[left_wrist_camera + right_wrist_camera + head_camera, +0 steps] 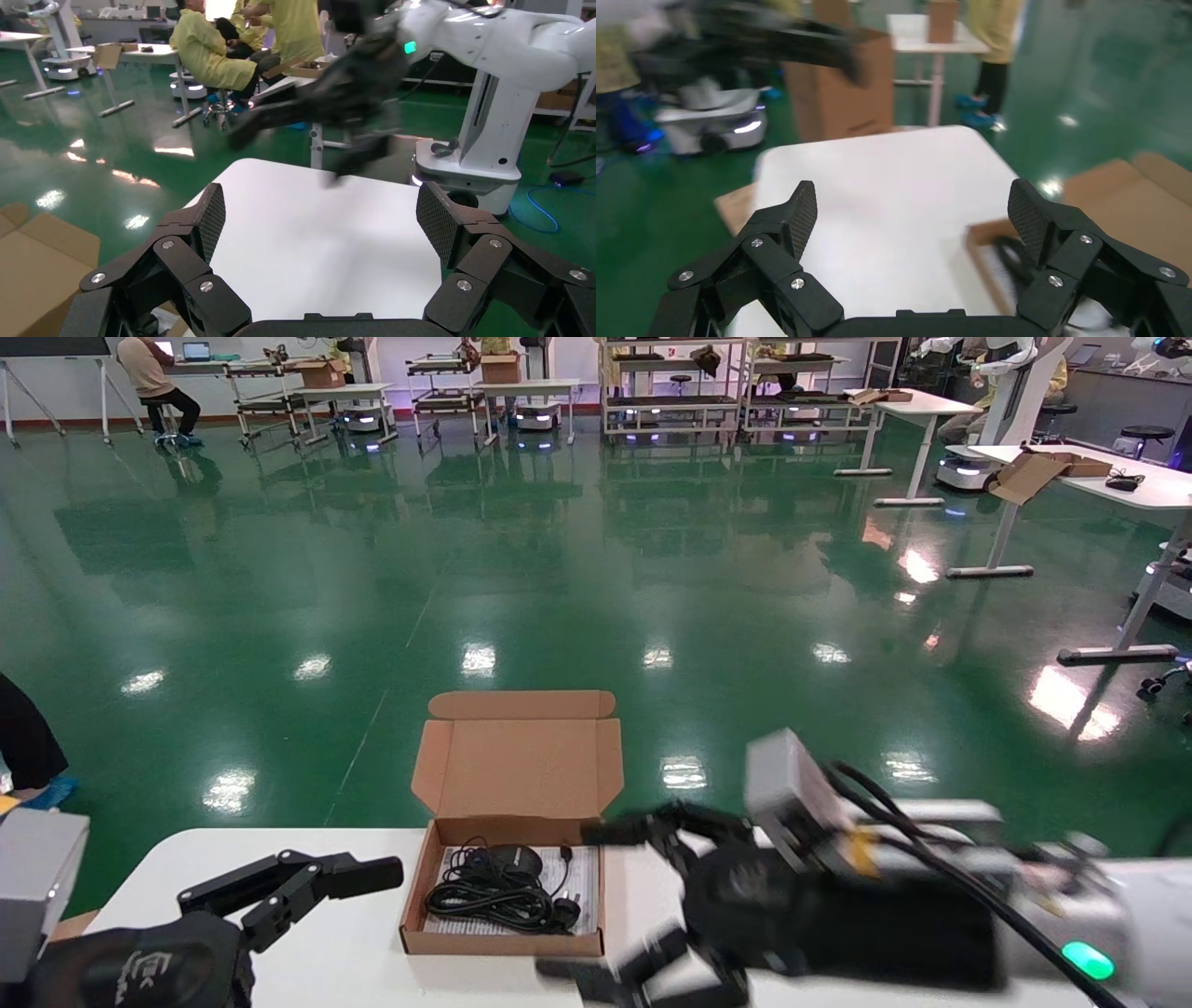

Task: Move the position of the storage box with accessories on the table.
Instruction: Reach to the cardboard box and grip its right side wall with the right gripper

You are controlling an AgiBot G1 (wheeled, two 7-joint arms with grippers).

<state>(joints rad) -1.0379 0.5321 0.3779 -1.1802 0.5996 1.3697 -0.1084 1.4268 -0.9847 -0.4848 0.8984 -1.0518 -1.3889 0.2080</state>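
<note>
The storage box sits open on the white table, lid flap standing up at the far side. Inside lie the accessories: a black coiled cable, plug and mouse-like lump on a white printed sheet. My right gripper is open and blurred, high above the table. In the right wrist view the box edge lies by one finger. My left gripper is open and empty, left of the box; it also shows in the left wrist view.
The table's far edge is just behind the box, with green floor beyond. Bare tabletop lies left and right of the box. Distant desks, racks and seated people stand across the room. The right arm shows blurred in the left wrist view.
</note>
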